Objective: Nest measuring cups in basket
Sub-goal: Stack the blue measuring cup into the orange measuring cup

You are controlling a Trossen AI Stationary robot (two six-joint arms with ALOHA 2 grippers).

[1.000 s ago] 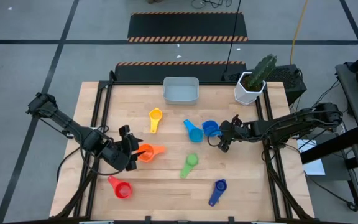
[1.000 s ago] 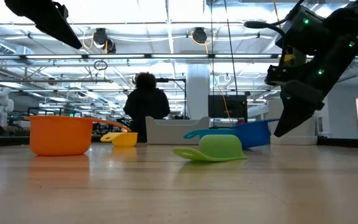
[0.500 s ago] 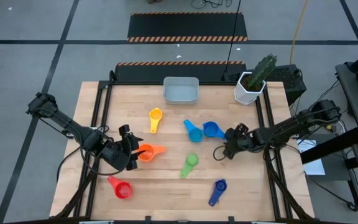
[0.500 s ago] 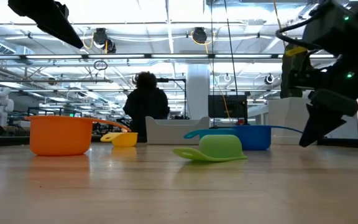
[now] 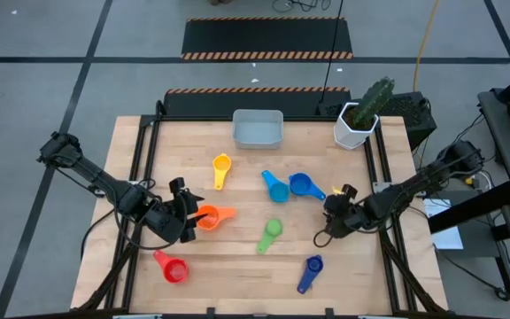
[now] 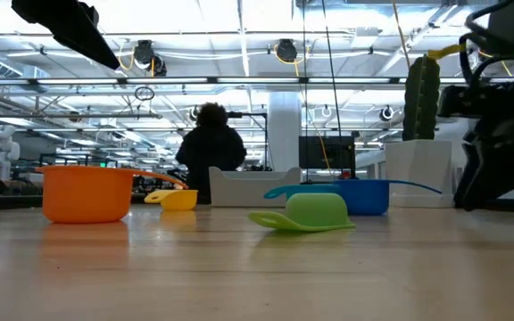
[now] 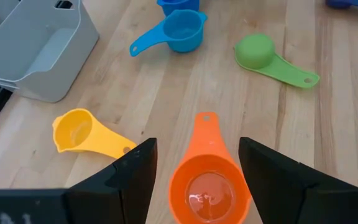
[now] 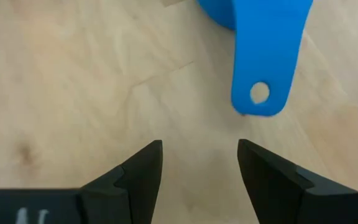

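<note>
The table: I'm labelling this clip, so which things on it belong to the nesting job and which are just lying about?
Job:
- yellow cup
- orange cup
- red cup
- green cup
- light blue cup
- blue cup
- dark blue cup
- basket

Lying about:
- cactus in its white pot

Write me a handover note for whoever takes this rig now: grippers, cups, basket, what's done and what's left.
Left gripper: open, straddling the orange cup, not closed on it.
Right gripper: open, empty, just off the blue cup's handle.
Basket: at the table's far edge, empty.
Other cups, all loose on the table: yellow, light blue, green, red, dark blue.
Done: nothing nested or in the basket.
Left: all of it; all seven cups in sight.
</note>
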